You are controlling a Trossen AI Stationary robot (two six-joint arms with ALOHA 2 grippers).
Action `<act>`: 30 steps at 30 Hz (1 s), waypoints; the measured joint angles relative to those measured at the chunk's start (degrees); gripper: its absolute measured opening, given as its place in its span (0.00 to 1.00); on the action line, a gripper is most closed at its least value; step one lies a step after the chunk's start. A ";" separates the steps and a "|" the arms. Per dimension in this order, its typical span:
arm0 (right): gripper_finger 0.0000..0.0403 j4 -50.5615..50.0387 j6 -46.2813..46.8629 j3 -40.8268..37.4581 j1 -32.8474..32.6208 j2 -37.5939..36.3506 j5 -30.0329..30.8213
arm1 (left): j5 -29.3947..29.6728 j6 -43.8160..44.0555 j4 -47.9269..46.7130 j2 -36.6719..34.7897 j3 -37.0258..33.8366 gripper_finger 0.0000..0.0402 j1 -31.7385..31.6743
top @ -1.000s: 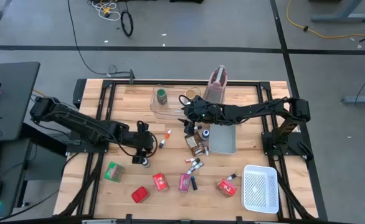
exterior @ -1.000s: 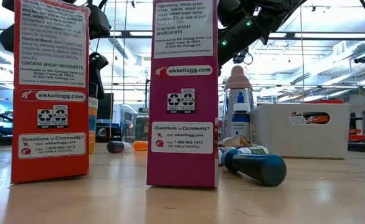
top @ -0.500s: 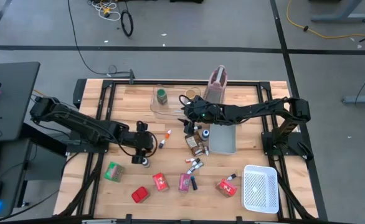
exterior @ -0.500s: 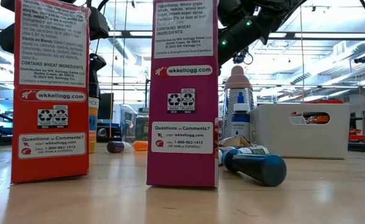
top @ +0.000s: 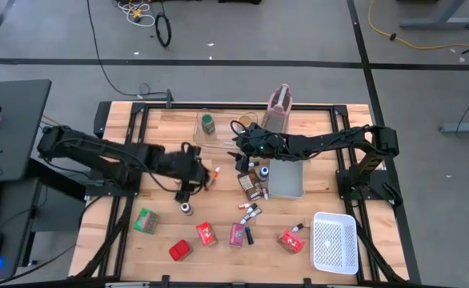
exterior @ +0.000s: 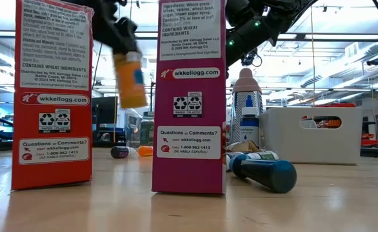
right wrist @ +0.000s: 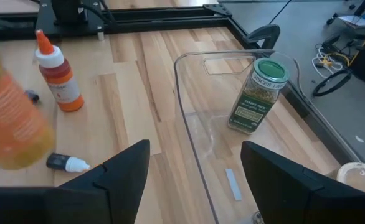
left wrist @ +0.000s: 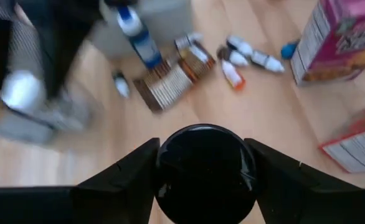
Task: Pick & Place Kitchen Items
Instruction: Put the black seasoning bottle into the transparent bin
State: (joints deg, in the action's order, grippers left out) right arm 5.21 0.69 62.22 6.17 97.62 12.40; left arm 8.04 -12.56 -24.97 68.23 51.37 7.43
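Note:
My left gripper (top: 196, 178) is shut on an orange spice jar (exterior: 129, 80) with a black lid, held in the air left of the table's middle. The jar also shows blurred in the right wrist view (right wrist: 8, 127). My right gripper (right wrist: 195, 165) hangs open with nothing between its fingers, at the near right end of the clear bin (top: 214, 134). A green-lidded spice jar (right wrist: 257, 96) stands on its base in that bin. An orange-capped bottle (right wrist: 58, 74) stands upright on the table. Small bottles and a flat packet (top: 252, 184) lie beside the grey tray (top: 286, 182). My left gripper pinches the orange jar at its top end, one finger on each side just under the black lid (left wrist: 170, 168). The fingers come slanting down from the table's left. The jar hangs below them, lifted clear of the table and a little tilted.
Red (top: 206, 234) and pink (top: 237, 234) boxes stand near the front edge, with a green packet (top: 146, 220) and two red ones (top: 179, 250) (top: 290, 241). A white mesh basket (top: 334, 242) sits at the front right, a pinkish jug (top: 279, 108) at the back.
My left gripper has closed a little on the orange jar and gone up and toward the table's far right. The jar stood on the table behind the red box; now it hangs clear of the table, tilted. A small dark bottle stays where the gripper was.

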 joint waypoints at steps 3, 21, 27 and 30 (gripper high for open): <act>0.65 -0.02 0.55 0.00 0.00 0.00 0.02 | -0.64 -3.85 0.07 0.00 1.98 0.54 -4.61; 0.65 0.18 0.35 0.00 0.00 0.02 0.20 | -15.26 -8.98 3.42 3.97 2.11 0.57 -34.05; 0.65 0.19 0.33 0.00 0.00 0.02 0.20 | -16.94 -8.20 3.57 11.38 2.12 0.57 -37.22; 0.65 0.18 0.32 0.00 0.00 0.02 0.19 | -14.61 -8.65 4.11 14.93 2.11 0.55 -37.54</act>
State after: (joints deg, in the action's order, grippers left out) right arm 5.39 1.01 62.22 6.17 97.65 12.59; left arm -6.57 -21.22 -20.86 83.16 53.47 -30.11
